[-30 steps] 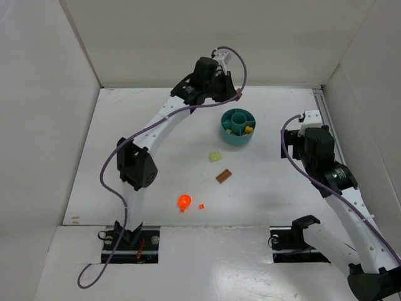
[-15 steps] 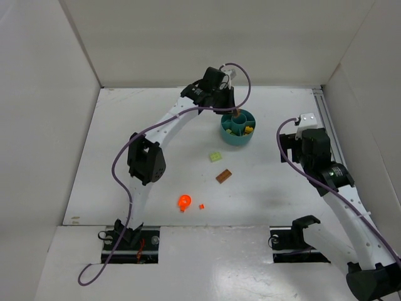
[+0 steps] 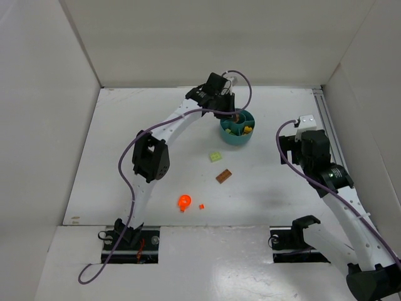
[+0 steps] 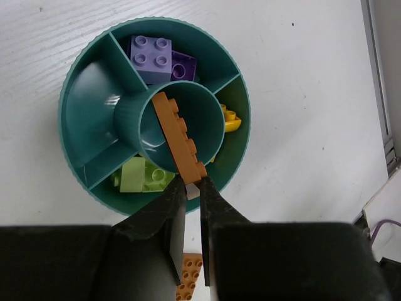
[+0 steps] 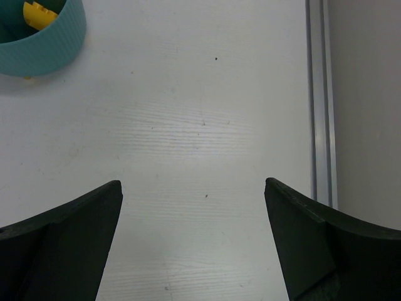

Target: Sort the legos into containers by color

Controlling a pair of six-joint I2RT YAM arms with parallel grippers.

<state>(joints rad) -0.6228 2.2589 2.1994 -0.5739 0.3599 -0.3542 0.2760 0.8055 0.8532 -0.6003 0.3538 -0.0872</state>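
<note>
The left tool (image 4: 193, 188) pinches one end of a brown lego plate (image 4: 180, 138), a piece that looks light, rigid and slippery and is best gripped across its narrow sides, over the centre ring (image 4: 135, 116) of the teal tub (image 4: 75, 94), while the right tool (image 5: 192, 185) hangs spread wide.

Top external: high over the near edge of the table (image 3: 125, 144), looking down on the whole of it from far off.
Left wrist: close above the teal tub (image 4: 88, 113), facing straight down.
Right wrist: low over bare table, facing down.
Shared: the tub shows in all three views, but only its edge in the right wrist view.
</note>
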